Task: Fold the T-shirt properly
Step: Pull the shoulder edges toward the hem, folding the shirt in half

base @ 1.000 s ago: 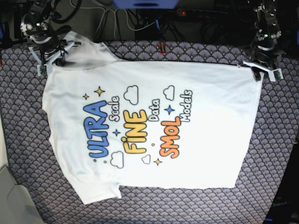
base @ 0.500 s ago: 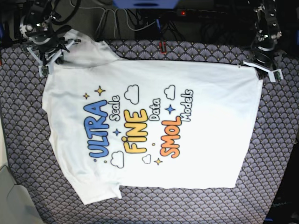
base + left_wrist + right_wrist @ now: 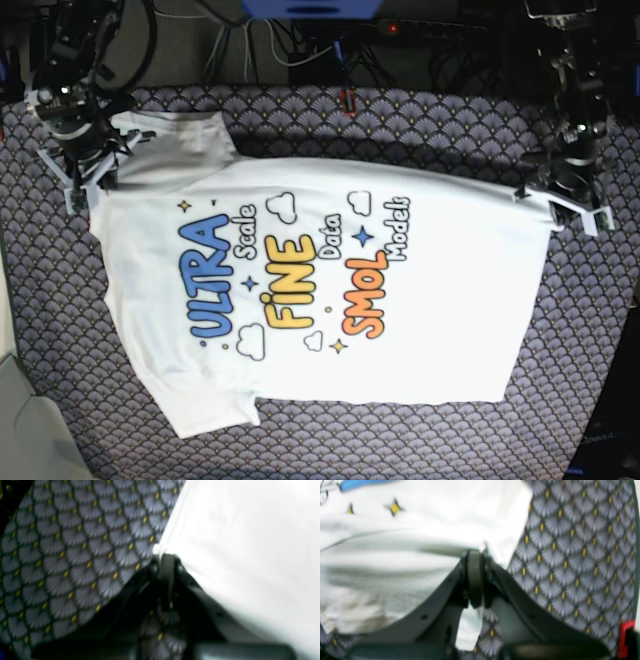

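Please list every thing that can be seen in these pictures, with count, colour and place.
T-shirt: one, white with blue, yellow and orange print; lying print side up across the middle of the table, far edge lifted.
Tablecloth: one, grey fan pattern with yellow dots; covering the table under the T-shirt.
Cables: several, dark and white; behind the table's far edge.
Left gripper: one, dark; on the base view's right, shut on the T-shirt's far corner.
Right gripper: one, dark; on the base view's left, shut on the T-shirt near the sleeve.
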Controlling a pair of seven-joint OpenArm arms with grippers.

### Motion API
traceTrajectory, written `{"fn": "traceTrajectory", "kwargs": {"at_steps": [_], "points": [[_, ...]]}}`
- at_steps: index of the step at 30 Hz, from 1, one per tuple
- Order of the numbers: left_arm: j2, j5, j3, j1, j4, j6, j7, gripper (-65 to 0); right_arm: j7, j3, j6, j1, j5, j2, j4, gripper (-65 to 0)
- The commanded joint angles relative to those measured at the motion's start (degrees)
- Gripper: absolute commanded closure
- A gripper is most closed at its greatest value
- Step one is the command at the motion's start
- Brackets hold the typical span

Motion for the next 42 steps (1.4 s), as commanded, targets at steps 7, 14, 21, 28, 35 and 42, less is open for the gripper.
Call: {"fn": "traceTrajectory", "kwargs": {"at_steps": [7, 14, 21, 28, 35, 42], "points": [[-0.8, 0.1, 1.0, -9.2, 0.4, 0.2, 3.8, -0.5, 1.3, -0.9, -0.1, 6.1, 0.1, 2.8, -0.9, 0.0], [-0.5, 7.4, 5.7, -16.2, -6.0, 0.2, 3.7, -0.5, 1.3, -5.9, -0.3, 12.5, 0.0, 6.3, -9.9, 0.0], [-0.7, 11.5, 7.3, -21.1, -13.0, 0.2, 3.6, -0.5, 1.3, -9.6, -0.5, 19.1, 0.0, 9.7, -16.6, 0.0], [-0.9, 11.5, 7.3, -23.7, -15.0, 0.2, 3.5, -0.5, 1.3, -11.0, -0.5, 25.2, -0.1, 12.3, -22.4, 0.0], [-0.9, 11.5, 7.5, -25.3, -15.3, 0.2, 3.5, -0.5, 1.4, -14.4, -0.5, 30.0, -0.1, 14.4, -28.2, 0.0], [-1.5, 11.6, 7.5, -27.3, -20.3, 0.2, -0.1, -0.5, 1.4, -15.4, -0.5, 33.5, -0.2, 14.4, -32.6, 0.0]]}}
